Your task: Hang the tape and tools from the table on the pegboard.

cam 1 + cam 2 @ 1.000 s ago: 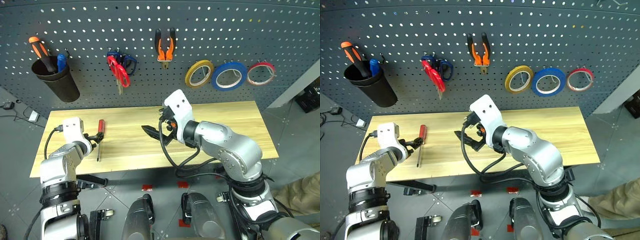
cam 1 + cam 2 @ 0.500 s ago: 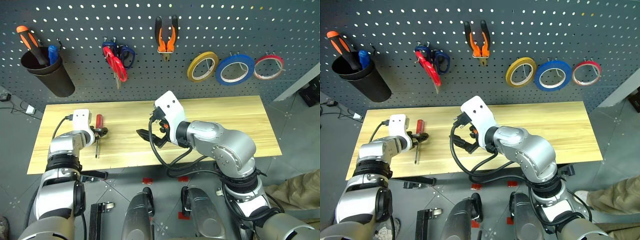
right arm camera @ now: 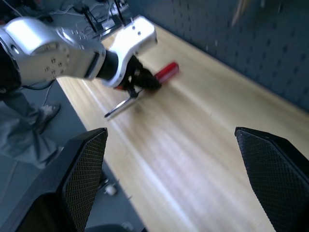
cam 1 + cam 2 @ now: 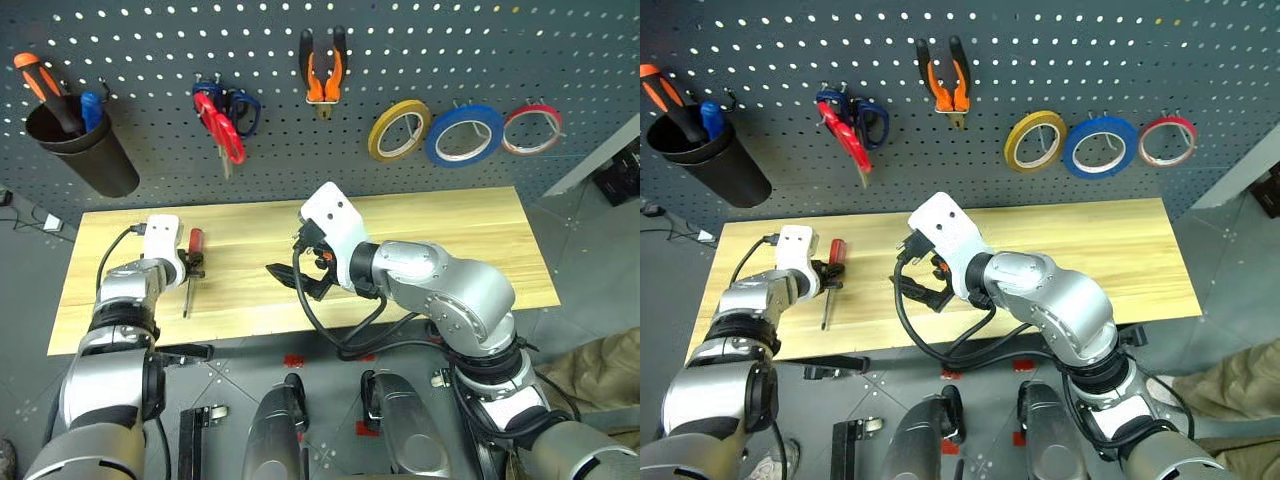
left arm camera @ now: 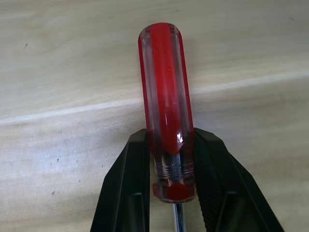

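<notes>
**Screwdriver pinched at the table's left end**

The red screwdriver (image 5: 166, 101) lies near the table's (image 4: 450, 225) left edge. The left gripper (image 5: 170, 191) squeezes its handle. The right gripper (image 4: 285, 280) hangs wide apart over bare middle wood.

no readable text, labels or numbers

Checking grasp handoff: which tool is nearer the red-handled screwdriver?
Left. The left tool is closed on the red-handled screwdriver at the handle's base; the right tool hangs open over mid-table, well apart.
</notes>
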### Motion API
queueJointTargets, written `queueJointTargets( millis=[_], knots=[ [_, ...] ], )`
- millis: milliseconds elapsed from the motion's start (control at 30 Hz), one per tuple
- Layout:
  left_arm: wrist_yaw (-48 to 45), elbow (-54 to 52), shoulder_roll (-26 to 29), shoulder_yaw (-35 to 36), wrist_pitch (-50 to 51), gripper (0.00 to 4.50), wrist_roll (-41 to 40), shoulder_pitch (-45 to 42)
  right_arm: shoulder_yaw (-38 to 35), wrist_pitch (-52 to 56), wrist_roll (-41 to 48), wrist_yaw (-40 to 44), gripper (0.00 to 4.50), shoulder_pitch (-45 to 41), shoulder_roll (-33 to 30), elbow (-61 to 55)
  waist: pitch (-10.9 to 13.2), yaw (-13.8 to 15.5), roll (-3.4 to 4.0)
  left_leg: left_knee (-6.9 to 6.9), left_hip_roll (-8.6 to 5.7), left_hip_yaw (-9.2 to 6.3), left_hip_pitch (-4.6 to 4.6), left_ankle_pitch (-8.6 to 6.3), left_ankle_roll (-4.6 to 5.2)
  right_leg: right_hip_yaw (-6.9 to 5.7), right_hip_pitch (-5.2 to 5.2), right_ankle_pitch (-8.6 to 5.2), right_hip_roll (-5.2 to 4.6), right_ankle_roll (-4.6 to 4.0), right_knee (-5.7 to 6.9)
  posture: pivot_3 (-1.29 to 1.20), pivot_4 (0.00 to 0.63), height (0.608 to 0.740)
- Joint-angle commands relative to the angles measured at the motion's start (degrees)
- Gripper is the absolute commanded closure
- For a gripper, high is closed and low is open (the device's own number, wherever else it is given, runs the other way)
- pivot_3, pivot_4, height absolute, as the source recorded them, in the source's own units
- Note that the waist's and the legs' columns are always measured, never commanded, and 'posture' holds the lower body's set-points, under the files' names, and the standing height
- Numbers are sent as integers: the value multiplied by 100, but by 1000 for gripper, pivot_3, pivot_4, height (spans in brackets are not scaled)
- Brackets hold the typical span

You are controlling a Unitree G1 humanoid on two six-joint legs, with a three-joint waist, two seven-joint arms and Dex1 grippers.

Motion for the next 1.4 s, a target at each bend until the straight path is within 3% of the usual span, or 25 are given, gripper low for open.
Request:
queueJointTargets(
  millis=[33, 200, 333, 467, 600, 800, 1100, 1233, 1400],
  knots=[
    [-387, -1337, 233, 189, -220, 3605, -252, 665, 92, -824, -67, 271, 0, 58, -115, -318, -3, -60, -2, -1, 0, -1, -2, 0, -1, -1, -2, 0, 0, 0, 1, -308, 291, 740],
    [-166, -4259, 137, 925, -220, 3605, -719, 2379, -25, -1497, 22, 594, 0, 226, -202, -411, -56, -147, -34, 2, 2, -11, -27, 1, -4, -10, -14, 1, -1, -1, -4, -302, 233, 740],
    [304, -6002, -145, 1529, -402, 3605, -880, 3344, -136, -1812, 9, 716, 0, 249, -217, -331, -158, -194, -48, 6, 0, -20, -33, 1, -3, -20, -10, 1, -4, 0, -4, -281, 201, 740],
    [1000, -7229, -407, 2064, -741, 3605, -695, 3675, -200, -1964, -4, 765, 0, 263, -207, -236, -305, -191, -75, 8, -2, -30, -32, 0, -2, -31, -4, 1, -5, 0, 1, -249, 177, 740],
    [1566, -7792, -387, 2353, -775, 3605, -586, 3359, -258, -2012, 2, 732, 0, 238, -136, -145, -437, -172, -78, 11, -3, -36, -30, 1, -2, -35, -2, 3, -3, -1, 13, -240, 162, 740],
    [2047, -7270, -90, 2372, -778, 3605, -533, 2119, -637, -936, 236, 189, 0, -104, 331, 52, -556, -151, -92, 17, -3, -35, -17, 4, -3, -31, 8, 5, 2, -1, 23, -257, 146, 740],
    [1918, -4332, 469, 1638, -2247, 3605, -203, -372, -560, -704, 101, -52, 0, -503, 623, 205, -694, -160, -105, 16, -3, -29, -23, 7, -4, -30, 5, 10, 7, -5, 13, -287, 125, 740],
    [1930, -3174, 589, 1409, -2957, 3605, 0, -915, -732, -910, 210, -121, 0, -539, 867, 162, -712, -228, -110, 20, -4, -30, -22, 8, -4, -31, 4, 10, 7, -5, 18, -296, 124, 740],
    [2043, -2590, 655, 1347, -3449, 3605, 120, -914, -915, -1201, 260, -96, 0, -586, 1081, 176, -722, -398, -114, 21, -2, -30, -21, 8, -5, -28, 4, 11, 7, -5, 22, -315, 125, 740]
  ],
)
